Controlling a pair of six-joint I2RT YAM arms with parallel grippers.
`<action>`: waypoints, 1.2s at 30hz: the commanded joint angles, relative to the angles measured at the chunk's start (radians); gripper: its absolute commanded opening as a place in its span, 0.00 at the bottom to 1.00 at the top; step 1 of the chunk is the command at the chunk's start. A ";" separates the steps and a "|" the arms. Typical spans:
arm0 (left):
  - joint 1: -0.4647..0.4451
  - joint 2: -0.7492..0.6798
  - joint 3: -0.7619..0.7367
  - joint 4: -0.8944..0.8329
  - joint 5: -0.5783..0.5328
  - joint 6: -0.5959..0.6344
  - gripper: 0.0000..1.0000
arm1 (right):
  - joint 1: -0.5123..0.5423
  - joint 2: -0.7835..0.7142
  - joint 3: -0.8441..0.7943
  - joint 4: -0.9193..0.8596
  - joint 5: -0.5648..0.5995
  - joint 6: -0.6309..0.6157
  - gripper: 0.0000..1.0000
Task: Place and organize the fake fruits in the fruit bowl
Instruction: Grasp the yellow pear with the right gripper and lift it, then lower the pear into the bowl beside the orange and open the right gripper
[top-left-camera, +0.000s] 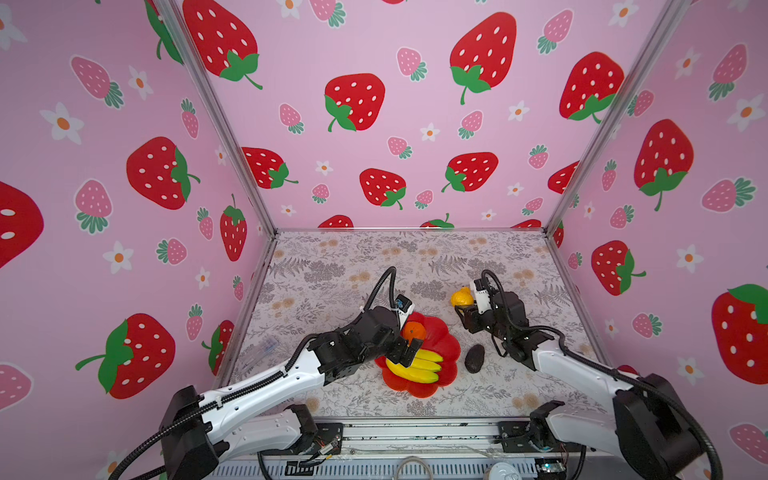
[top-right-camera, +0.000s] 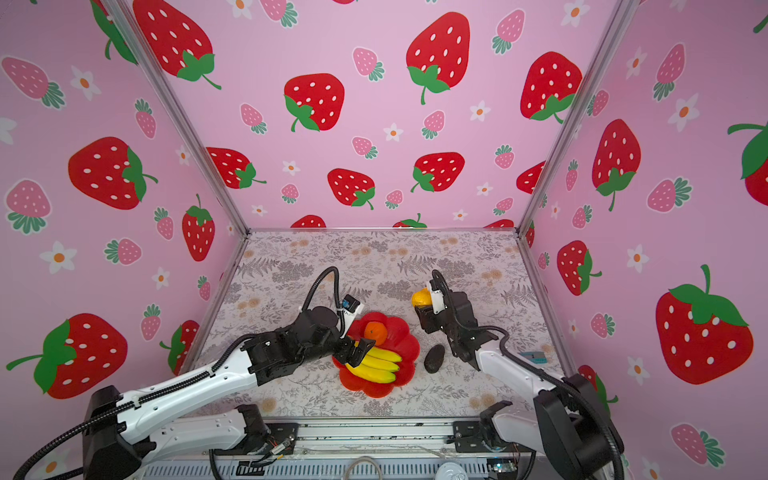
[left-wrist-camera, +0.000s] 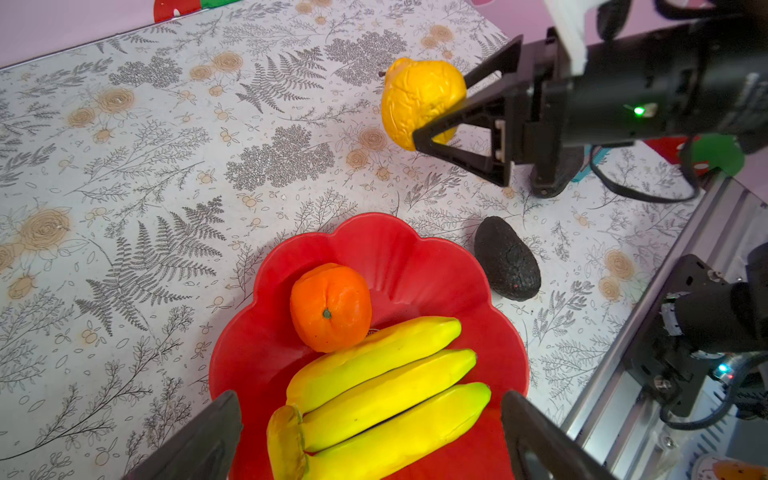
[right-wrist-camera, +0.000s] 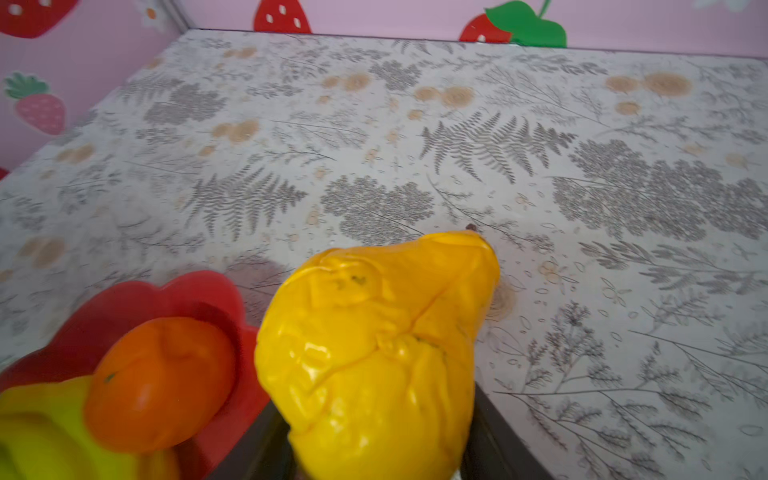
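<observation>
A shallow, glossy red fruit bowl (top-left-camera: 442, 332) with a scalloped, petal-shaped rim is seen near the middle of a worktop (top-left-camera: 332, 266) covered in a matt print of grey ferns and beige blossoms. Inside the bowl a smooth yellow banana bunch (left-wrist-camera: 386, 395) of three curved fruits is laid. A round orange (left-wrist-camera: 330, 307) with dimpled skin and a green stem dot is rested against it. The left end effector (left-wrist-camera: 370, 415) is held over the bananas, its dark fingers spread wide with nothing gripped. A blackish, pebbly, egg-shaped avocado (left-wrist-camera: 507, 259) is laid on the worktop just beside the bowl's rim, to the right in both top views. Farther back, a wrinkled, bumpy yellow pear (right-wrist-camera: 374, 353) with a stemmed, narrow end is pinched between the black triangular fingers of the right end effector (left-wrist-camera: 441, 109). It is clear of the worktop.
</observation>
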 joint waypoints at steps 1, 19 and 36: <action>-0.001 -0.011 0.000 -0.013 -0.034 -0.002 0.99 | 0.040 -0.095 -0.060 0.000 -0.064 -0.030 0.56; -0.003 -0.046 -0.016 -0.024 -0.049 -0.018 0.99 | 0.241 0.030 -0.061 -0.026 -0.066 -0.053 0.56; -0.003 -0.045 -0.025 -0.029 -0.059 -0.009 0.99 | 0.264 0.071 -0.030 -0.043 -0.010 -0.062 0.74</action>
